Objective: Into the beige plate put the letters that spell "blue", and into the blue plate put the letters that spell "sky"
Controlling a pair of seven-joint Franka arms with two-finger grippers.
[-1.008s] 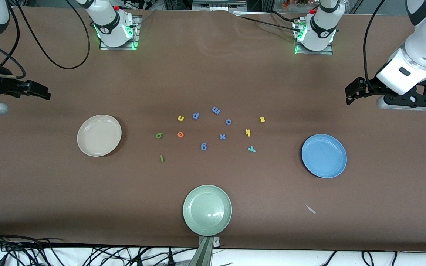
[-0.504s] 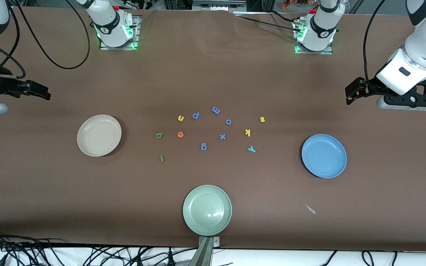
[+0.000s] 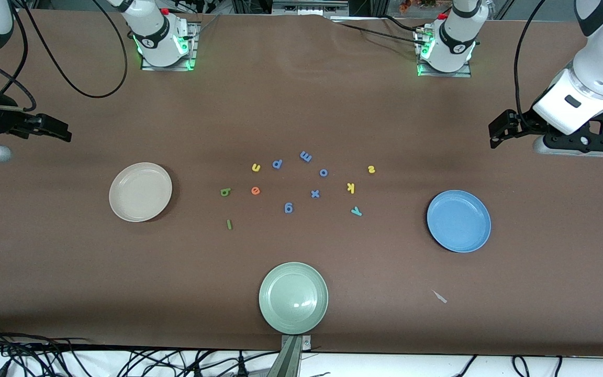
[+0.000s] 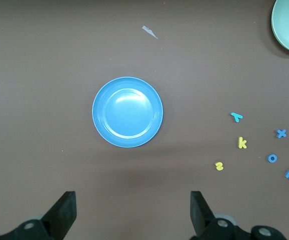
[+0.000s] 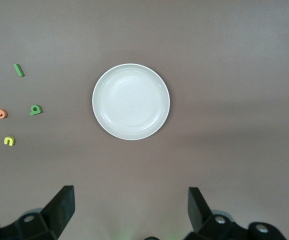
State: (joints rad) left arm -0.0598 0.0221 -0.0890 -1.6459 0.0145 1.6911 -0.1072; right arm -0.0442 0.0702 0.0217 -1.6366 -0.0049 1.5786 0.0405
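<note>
- While none of the foam letters has yet been lifted, the sorting stands at its very start: both plates are bare.
- The left claw [image 4: 129, 212] hangs over the tabletop [image 3: 301, 104] near the round, shallow, medium-blue plate [image 3: 458, 220], its fingers spread wide and holding nothing.
- The right claw [image 5: 129, 210] hangs near the round, matte cream-beige plate [image 3: 140, 191] at the right arm's end, likewise spread and empty.
- Between the two plates lie the tiny letters: green "b" [image 3: 225, 192], green straight-bar "l" [image 3: 229, 224], yellow "u" [image 3: 256, 167] and orange "e" [image 3: 255, 190] toward the beige plate.
- Yellow "s" [image 3: 371, 169], yellow "k" [image 3: 351, 188] and teal "y" [image 3: 356, 211] lie toward the blue plate.
- Blue-purple letters [image 3: 315, 193] sit scattered among them, and a pale green plate [image 3: 293, 298] lies nearest the front camera.
- The next move likely calls for a claw to come down on one small, flat letter, pinching it cleanly without nudging its neighbours.
</note>
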